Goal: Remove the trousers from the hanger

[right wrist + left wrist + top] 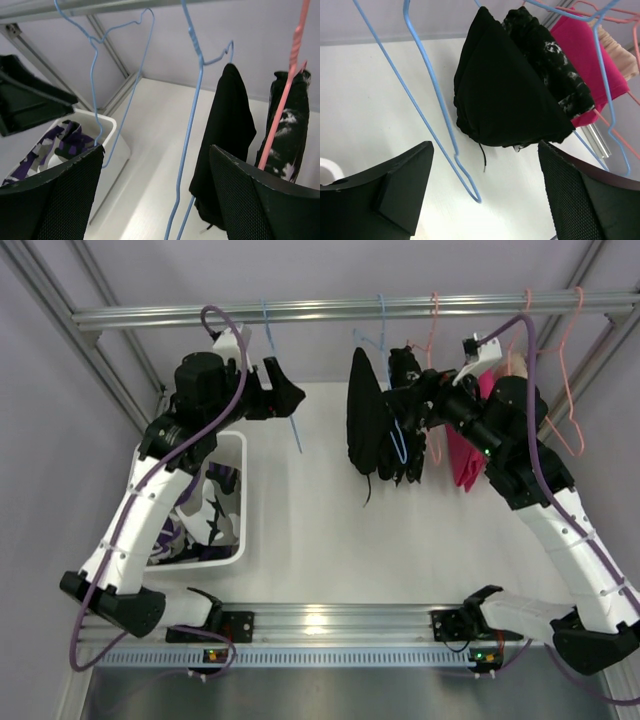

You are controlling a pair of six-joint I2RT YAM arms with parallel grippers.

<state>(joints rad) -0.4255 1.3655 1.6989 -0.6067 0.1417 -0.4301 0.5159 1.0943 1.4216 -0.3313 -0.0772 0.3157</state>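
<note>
Plain black cloth trousers (364, 415) hang straight down, far. Purple camouflage cloth trousers (185, 532) lie in the left white plastic bin (243, 510). Left end effector (485, 150) and right end effector (156, 150) gape wide, empty.

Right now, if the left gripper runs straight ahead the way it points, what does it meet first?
Probably the empty blue hanger: its wire hangs just beyond the open left gripper. The plain black trousers hang behind it, though depth is hard to judge.
</note>
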